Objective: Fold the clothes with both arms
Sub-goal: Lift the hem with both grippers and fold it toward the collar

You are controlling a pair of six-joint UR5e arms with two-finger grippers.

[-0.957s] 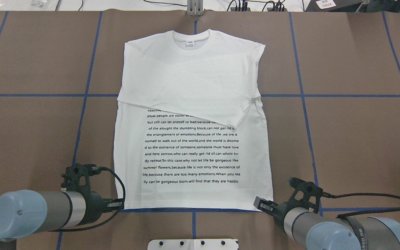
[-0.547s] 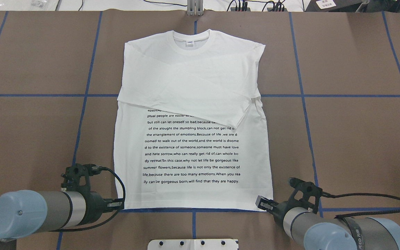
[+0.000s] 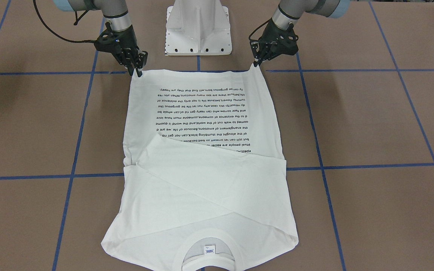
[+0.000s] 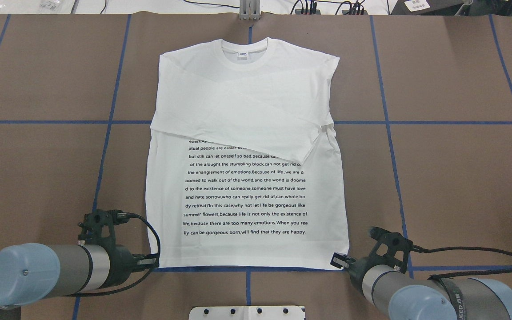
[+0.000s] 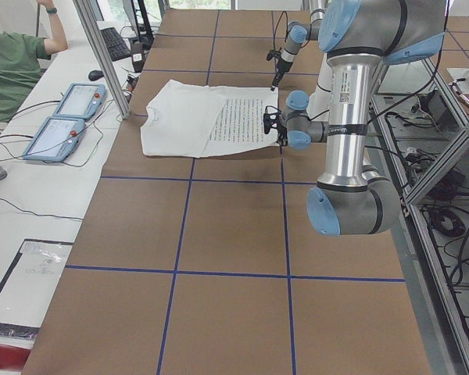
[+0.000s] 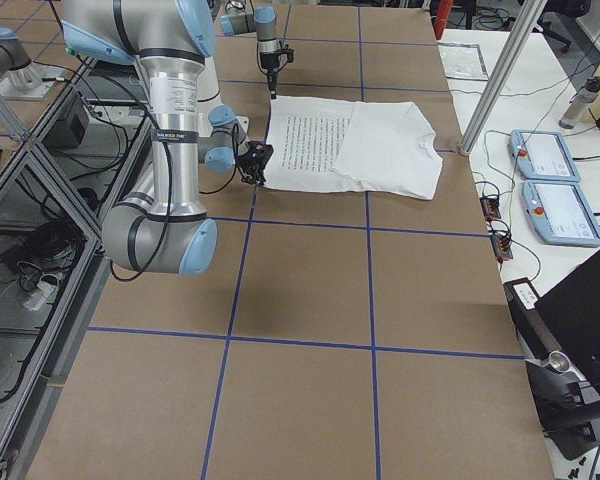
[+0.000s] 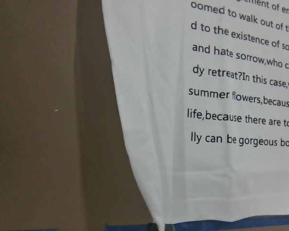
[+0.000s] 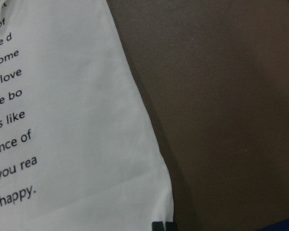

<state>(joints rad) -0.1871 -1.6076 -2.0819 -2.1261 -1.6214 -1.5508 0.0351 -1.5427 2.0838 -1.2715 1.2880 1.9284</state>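
Note:
The white T-shirt (image 4: 247, 102) lies flat, collar (image 4: 244, 49) at the far side and both sleeves folded across the chest above the black text block (image 4: 245, 191). My left gripper (image 4: 151, 263) stands at the hem's near left corner, its fingers pinched together on the cloth; it is on the right in the front view (image 3: 256, 64). My right gripper (image 4: 338, 261) stands at the hem's near right corner (image 8: 161, 211), fingers close together on it; it is on the left in the front view (image 3: 138, 73). The hem's left corner is held slightly off the table.
The white pedestal base (image 3: 198, 26) stands between the arms, just behind the hem. Blue tape lines (image 4: 385, 122) cross the brown table. A metal post (image 4: 249, 9) stands beyond the collar. An operator (image 5: 8, 62) and teach pendants (image 5: 62, 117) are past the far edge.
My right gripper has shifted slightly toward the hem's right corner and its fingers have narrowed on it. The left arm and the shirt have not moved.

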